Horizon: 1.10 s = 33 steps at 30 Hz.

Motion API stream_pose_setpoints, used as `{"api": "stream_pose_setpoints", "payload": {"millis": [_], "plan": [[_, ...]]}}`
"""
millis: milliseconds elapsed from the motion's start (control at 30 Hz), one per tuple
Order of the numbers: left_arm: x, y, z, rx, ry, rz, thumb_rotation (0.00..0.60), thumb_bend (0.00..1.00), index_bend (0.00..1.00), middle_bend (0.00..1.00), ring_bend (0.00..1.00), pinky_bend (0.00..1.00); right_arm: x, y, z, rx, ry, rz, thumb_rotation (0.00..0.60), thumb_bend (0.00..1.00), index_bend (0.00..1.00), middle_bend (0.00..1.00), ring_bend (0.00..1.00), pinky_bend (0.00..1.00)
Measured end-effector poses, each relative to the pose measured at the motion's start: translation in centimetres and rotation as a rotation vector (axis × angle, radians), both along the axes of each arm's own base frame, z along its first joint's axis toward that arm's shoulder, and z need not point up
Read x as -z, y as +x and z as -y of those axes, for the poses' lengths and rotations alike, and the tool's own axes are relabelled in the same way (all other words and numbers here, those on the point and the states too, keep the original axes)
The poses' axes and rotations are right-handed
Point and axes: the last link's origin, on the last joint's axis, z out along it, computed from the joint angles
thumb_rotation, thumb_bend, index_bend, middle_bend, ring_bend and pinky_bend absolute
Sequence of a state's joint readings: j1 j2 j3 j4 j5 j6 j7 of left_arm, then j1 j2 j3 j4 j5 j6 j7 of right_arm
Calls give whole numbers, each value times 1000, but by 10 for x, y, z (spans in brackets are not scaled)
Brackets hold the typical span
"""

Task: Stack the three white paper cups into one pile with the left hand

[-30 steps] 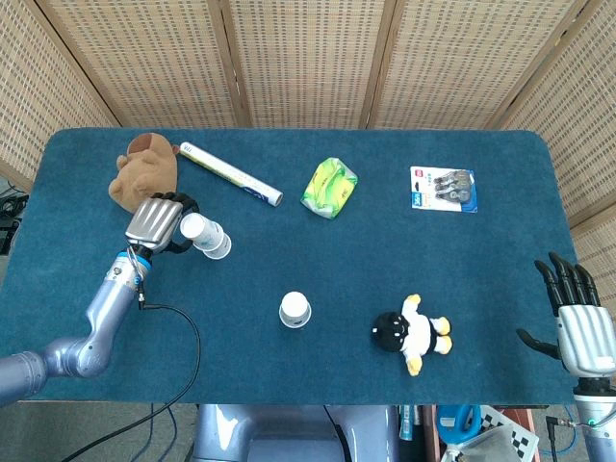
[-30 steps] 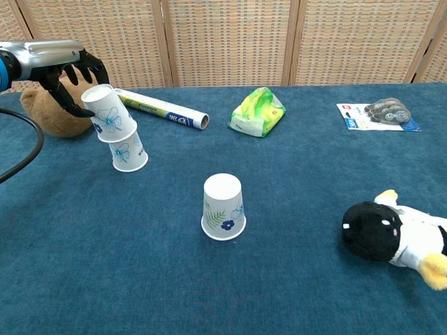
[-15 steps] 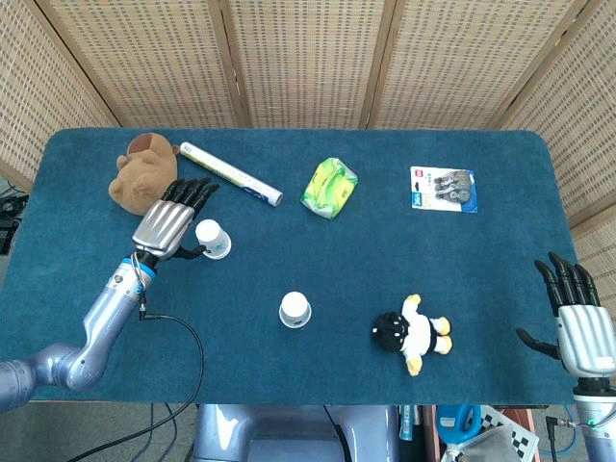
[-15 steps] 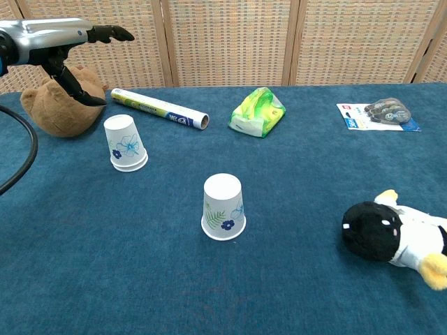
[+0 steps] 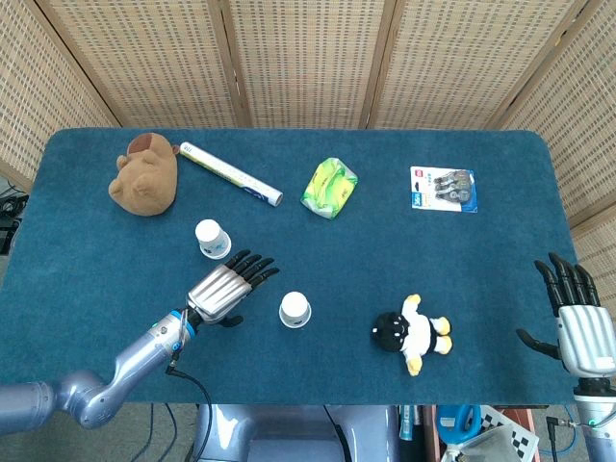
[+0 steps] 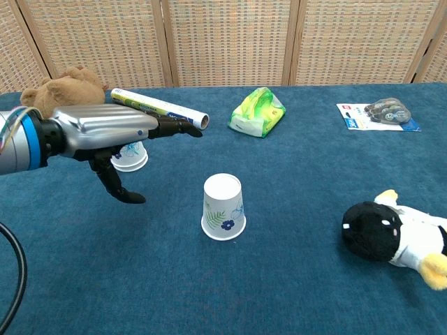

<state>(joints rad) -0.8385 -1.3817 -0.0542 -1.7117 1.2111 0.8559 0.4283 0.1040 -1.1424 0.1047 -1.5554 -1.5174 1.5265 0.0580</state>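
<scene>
Two white paper cups sit upside down, nested as one pile (image 5: 209,238), at the left of the blue table; in the chest view the pile (image 6: 133,155) is partly hidden behind my hand. The third cup (image 5: 295,309) (image 6: 223,207), with a leaf print, stands upside down alone near the table's middle front. My left hand (image 5: 226,291) (image 6: 115,136) hovers open between them, just left of the lone cup, fingers stretched out and holding nothing. At the far right table edge my right hand (image 5: 577,322) is open with its fingers pointing level toward the back.
A brown plush bear (image 5: 144,173) and a white tube (image 5: 231,174) lie at the back left. A green packet (image 5: 329,188) and a blister pack (image 5: 443,189) lie further right. A black-and-white plush penguin (image 5: 412,333) lies right of the lone cup.
The left hand set the raised cup down over the other one and let go. It then moved toward the front, from beside the pile to just left of the lone cup.
</scene>
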Motion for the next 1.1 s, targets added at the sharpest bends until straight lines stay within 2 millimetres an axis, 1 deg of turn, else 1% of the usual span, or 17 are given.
{"api": "stream_pose_setpoints", "payload": {"millis": [133,333,367,467,500,633,700,800,967,1100], "plan": [[14,5,-2,17,4,3,600,257,0,0,0,7,0,-1,0,2,2,1,600,0,0,0,0,0],[35,13,-6,24,-7,39,600,257,10,1,7,61,2,-1,1,3,7,-4,600,0,0,0,0,0],[39,15,-7,23,-14,45,600,257,31,15,27,73,2,-1,1,4,7,-5,600,0,0,0,0,0],[49,18,-8,21,-19,57,600,258,120,110,105,136,2,-2,1,7,6,-4,600,0,0,0,0,0],[52,19,-9,20,-19,61,600,258,138,136,120,161,2,-2,1,7,6,-4,600,0,0,0,0,0],[60,24,-10,9,-23,85,600,258,189,197,181,208,2,-2,2,7,7,-2,600,0,0,0,0,0],[63,26,-10,10,-19,99,600,258,271,273,249,241,1,-2,2,8,7,-1,600,0,0,0,0,0],[65,28,-11,17,-3,119,600,258,352,346,313,267,1,-2,2,9,7,2,600,0,0,0,0,0],[73,28,-14,17,17,140,600,258,406,399,356,286,0,-2,1,8,7,5,600,0,0,0,0,0],[74,29,-15,18,29,148,600,259,417,410,364,293,0,-2,1,7,6,5,600,0,0,0,0,0]]}}
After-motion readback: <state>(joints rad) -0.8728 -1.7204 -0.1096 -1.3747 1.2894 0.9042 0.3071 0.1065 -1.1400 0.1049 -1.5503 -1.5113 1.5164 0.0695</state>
